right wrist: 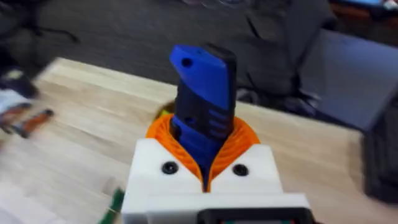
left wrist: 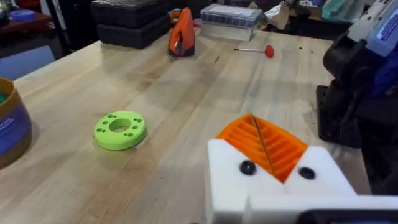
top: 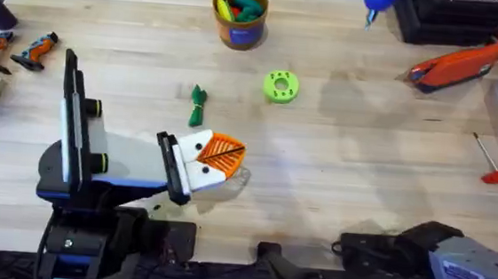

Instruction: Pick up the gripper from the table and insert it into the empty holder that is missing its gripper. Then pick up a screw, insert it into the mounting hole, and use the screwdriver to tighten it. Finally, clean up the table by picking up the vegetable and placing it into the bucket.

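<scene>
The vegetable (top: pixel 198 106), a dark green leafy bundle, lies on the table left of centre. Just in front of it my left gripper (top: pixel 225 160) hovers low, its orange pads (left wrist: pixel 280 149) pressed together with nothing between them. The orange bucket (top: pixel 239 16) with a blue band stands at the back centre, holding several coloured pieces; its wall (left wrist: pixel 9 124) also appears in the left wrist view. My right gripper (right wrist: pixel 202 146) is shut on the blue screwdriver (right wrist: pixel 202 81), which sticks out past the pads. The loose gripper part, the holder and the screws are out of view.
A lime-green ring (top: pixel 281 86) (left wrist: pixel 120 129) lies right of the vegetable. A red-handled rod (top: pixel 495 163) and an orange tool (top: pixel 460 65) sit at the right. Two small orange-and-black pieces (top: pixel 16 50) lie at the left edge. A blue object (top: pixel 380 0) is at the back.
</scene>
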{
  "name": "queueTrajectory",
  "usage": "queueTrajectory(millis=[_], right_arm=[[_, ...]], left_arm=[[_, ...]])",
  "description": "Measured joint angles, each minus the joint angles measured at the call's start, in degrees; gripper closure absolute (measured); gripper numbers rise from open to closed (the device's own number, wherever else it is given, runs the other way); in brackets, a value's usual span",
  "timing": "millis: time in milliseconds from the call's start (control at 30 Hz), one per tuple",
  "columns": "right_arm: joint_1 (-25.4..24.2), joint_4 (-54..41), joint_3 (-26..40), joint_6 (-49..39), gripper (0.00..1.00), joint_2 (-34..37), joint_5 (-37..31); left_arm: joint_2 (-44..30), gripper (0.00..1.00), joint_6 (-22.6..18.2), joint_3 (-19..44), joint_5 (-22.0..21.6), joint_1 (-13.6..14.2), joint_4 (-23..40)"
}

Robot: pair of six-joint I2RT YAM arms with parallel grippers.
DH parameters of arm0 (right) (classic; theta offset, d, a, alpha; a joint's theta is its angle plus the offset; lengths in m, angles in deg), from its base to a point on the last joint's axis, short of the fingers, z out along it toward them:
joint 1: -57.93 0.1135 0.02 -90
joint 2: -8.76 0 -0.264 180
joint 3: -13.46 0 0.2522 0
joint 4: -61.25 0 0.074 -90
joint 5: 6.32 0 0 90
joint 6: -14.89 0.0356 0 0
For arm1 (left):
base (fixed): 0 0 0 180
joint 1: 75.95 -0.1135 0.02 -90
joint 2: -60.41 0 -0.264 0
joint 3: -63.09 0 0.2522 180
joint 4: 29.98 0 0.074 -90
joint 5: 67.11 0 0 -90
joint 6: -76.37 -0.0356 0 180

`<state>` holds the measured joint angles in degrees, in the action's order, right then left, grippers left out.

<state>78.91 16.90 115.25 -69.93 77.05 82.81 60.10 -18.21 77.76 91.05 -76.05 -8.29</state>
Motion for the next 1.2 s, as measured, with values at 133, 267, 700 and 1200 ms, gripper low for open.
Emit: queueTrajectory(millis=[133, 267, 700, 1200], right_arm=[[0.0, 10.7, -2.6, 1.4, 0.975, -0.4, 7.1], [0.0, 23.9, -11.0, 5.0, 0.975, -1.1, 13.5], [0.0, 77.6, -42.6, 22.4, 0.975, 0.0, 31.5], [7.2, 109.9, -49.3, 32.0, 0.975, 11.9, 42.3]], left_arm=[[0.0, 0.988, 0.0, 0.0, 0.0, 0.0, 0.0], [0.0, 0.988, 0.0, 0.0, 0.0, 0.0, 0.0], [0.0, 0.988, 0.0, 0.0, 0.0, 0.0, 0.0], [0.0, 0.988, 0.0, 0.0, 0.0, 0.0, 0.0]])
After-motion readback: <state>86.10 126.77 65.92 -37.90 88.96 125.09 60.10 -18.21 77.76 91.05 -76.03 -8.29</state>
